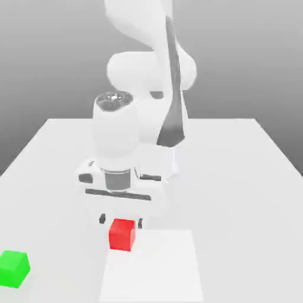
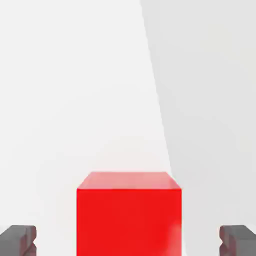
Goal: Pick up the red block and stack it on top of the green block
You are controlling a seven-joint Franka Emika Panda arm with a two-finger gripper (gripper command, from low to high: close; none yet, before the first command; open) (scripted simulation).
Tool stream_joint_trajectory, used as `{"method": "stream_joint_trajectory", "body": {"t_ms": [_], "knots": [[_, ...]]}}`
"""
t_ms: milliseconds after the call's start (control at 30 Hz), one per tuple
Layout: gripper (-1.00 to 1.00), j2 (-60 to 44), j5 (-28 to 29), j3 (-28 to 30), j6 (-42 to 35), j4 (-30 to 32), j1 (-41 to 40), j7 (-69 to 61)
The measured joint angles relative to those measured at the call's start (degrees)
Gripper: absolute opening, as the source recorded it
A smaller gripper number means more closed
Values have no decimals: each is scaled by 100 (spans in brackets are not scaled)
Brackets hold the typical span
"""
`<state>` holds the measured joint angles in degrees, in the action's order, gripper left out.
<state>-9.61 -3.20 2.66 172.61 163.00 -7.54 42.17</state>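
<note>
The red block (image 1: 122, 234) (image 2: 128, 215) rests on the white table near the front, in the middle of the exterior view. My gripper (image 1: 121, 221) (image 2: 128, 241) hangs right over it, open. In the hand view the two dark fingertips (image 2: 18, 240) stand wide on either side of the block, with a gap to it on each side. The green block (image 1: 13, 268) lies at the front of the exterior view's left, well apart from the red one.
The white table (image 1: 237, 177) stretches to the exterior view's right and back. A slightly lighter square patch (image 1: 154, 266) lies on it beside the red block. The arm's white body (image 1: 148, 89) rises behind the gripper.
</note>
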Motion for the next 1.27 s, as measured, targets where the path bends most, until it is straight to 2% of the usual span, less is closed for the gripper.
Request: {"method": "stream_joint_trajectory", "body": {"t_ms": [33,267,500,633,1000,1133,1167,1267], "knots": [[-100,-157,-35,-61,135,-21,-53,-26],[-100,-171,-1,-82,146,-23,-78,3],[-100,1136,348,12,-971,164,-83,252],[-100,997,308,236,-1451,-451,-409,827],[-100,-167,-128,941,-2591,-2728,-1263,2658],[-100,-893,-444,890,-2152,-2995,-1438,2652],[100,-1079,-524,837,-1989,-3014,-1482,2603],[100,-1079,-524,837,-1989,-3014,-1482,2603]]}}
